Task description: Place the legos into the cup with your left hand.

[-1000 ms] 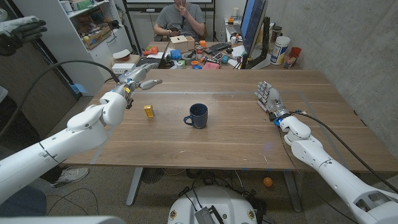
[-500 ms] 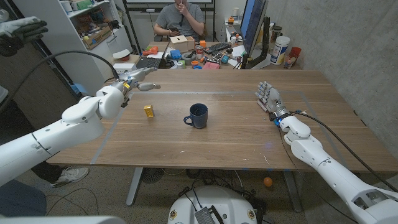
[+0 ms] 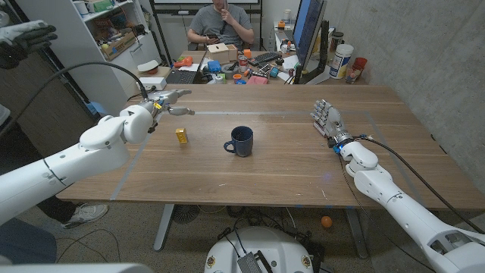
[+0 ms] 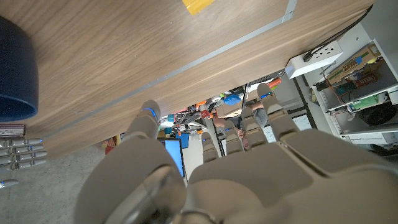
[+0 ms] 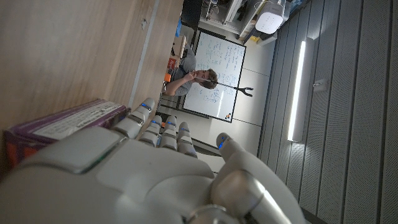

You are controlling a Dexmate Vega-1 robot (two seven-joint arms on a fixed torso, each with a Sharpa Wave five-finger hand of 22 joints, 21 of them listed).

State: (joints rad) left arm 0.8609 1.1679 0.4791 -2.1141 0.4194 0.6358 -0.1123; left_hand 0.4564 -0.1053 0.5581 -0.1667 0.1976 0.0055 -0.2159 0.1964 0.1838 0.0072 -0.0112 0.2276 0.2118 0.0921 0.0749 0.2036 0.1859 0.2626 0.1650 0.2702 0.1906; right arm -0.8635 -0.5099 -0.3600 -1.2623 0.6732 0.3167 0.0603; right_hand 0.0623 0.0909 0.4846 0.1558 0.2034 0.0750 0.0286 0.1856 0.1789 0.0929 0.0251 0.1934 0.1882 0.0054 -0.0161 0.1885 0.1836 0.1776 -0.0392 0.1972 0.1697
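A small yellow lego (image 3: pixel 182 136) lies on the wooden table (image 3: pixel 288 163), left of a dark blue cup (image 3: pixel 241 141) whose handle points toward it. My left hand (image 3: pixel 168 103) hovers over the table behind the lego, fingers spread and holding nothing. In the left wrist view the lego (image 4: pixel 198 5) and the cup (image 4: pixel 15 74) lie beyond my left hand's fingers (image 4: pixel 268 121). My right hand (image 3: pixel 326 119) hovers over the table's right side, fingers straight, holding nothing, far from the cup.
A person sits behind the table at a cluttered desk (image 3: pixel 242 68) with a monitor (image 3: pixel 307 30). Shelves (image 3: pixel 114 38) stand at the back left. A purple box (image 5: pixel 62 124) shows past my right hand (image 5: pixel 137 168) in the right wrist view.
My left forearm has swung a little leftward and the hand has dipped slightly toward the table behind the lego. The lego, the cup and my right hand have not moved.
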